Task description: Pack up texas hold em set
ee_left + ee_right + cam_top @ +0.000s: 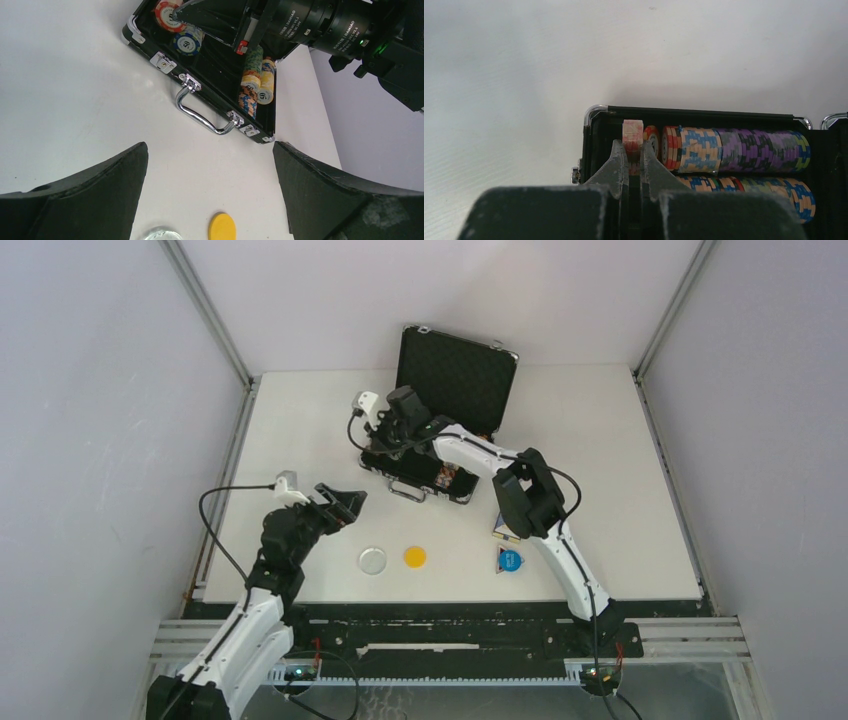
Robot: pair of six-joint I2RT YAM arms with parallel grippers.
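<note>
The black briefcase [470, 455] lies open at the back of the table, its lid [455, 370] upright. Rolls of multicoloured poker chips [734, 150] fill part of its tray, and they also show in the left wrist view [252, 85]. My right gripper [634, 152] is shut on a red and white poker chip [633, 134] held edge-on at the left end of the case [694, 111]. It reaches over the case in the top view [385, 435]. My left gripper [210, 150] is open and empty, above the table in front of the case handle [202, 107], and it also shows from above [340, 502].
A clear token [373, 559], a yellow token [414, 556] and a blue token [509, 560] lie near the front edge. A card deck [499, 532] lies partly under my right arm. The yellow token [222, 227] sits to the right of my left fingers.
</note>
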